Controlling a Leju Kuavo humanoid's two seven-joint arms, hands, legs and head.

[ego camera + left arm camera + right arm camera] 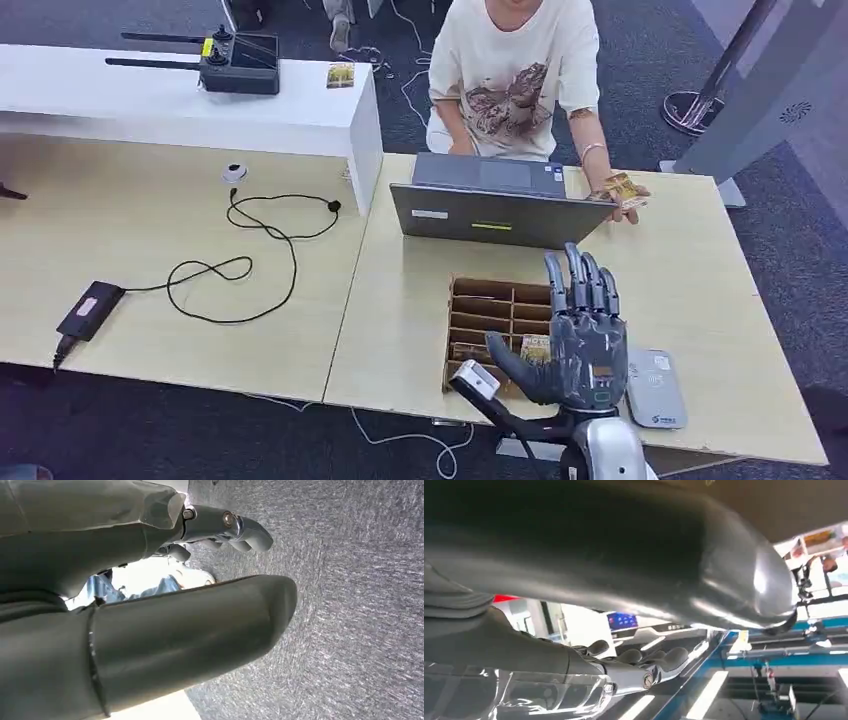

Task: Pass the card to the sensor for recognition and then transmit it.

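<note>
Two pale wood-grain desks [690, 290] butted side by side, flat and matte, likely to give one broad working top. At the far edge of the right-hand one, a grey laptop [490, 200], lid tilted toward the person [510, 70] seated behind it. Near the front edge, a brown cardboard tray [495, 310] split into narrow slots, plainly meant to keep cards sorted on edge; a printed one pokes up from a slot beside the robot's thumb.

Raised above the tray's right end, the right hand [585, 330]: dark, glossy, fingers straight and spread, grasping nothing. Looks like a hand just freed of its load, though that is a judgement.

Hanging over speckled grey carpet [350, 605], the left hand [165, 605]: smooth thick thumb, fingers loosely bent, also released and empty.

By the front right corner, the sensor [655, 390], a slim rounded grey slab lying flat, within easy reach.

Beyond the laptop's right end, the card [622, 190], small and yellowish, pinched in the person's hand [630, 208].
</note>
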